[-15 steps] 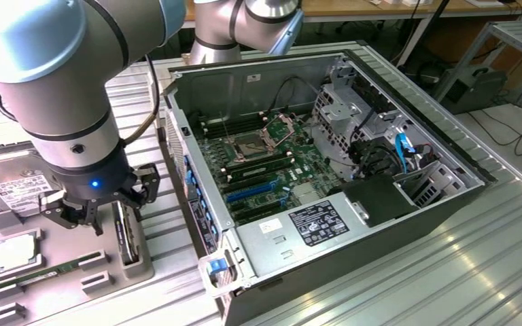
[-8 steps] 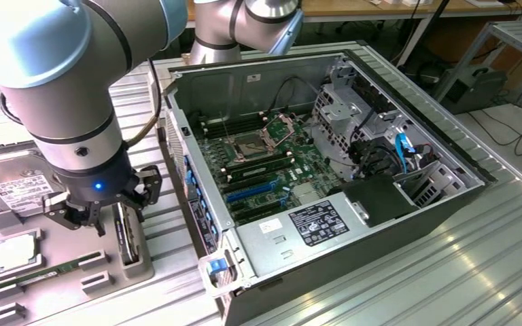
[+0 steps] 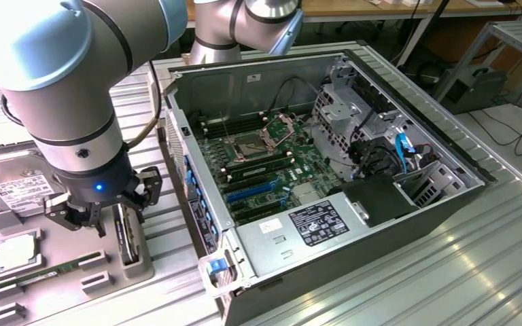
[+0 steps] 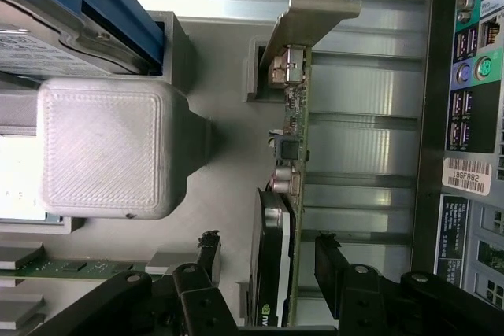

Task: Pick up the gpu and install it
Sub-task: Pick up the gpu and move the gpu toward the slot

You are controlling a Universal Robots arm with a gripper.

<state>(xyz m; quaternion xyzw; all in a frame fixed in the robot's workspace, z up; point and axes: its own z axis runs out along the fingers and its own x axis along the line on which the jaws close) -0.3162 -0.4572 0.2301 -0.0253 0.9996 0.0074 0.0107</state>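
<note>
The gpu stands on its long edge in a slot of the grey holder tray, at the exterior view's left beside the open computer case. In the wrist view I look down on the gpu, a thin card with a silvery bracket at its far end and a black cooler face. My gripper hangs right over it. My gripper is open, one black finger on each side of the card, with a gap showing on both sides.
The open computer case lies on its side, its motherboard with blue slots exposed. A hard drive, a processor and a green memory stick share the tray. The case's rear port panel lies close beside the card.
</note>
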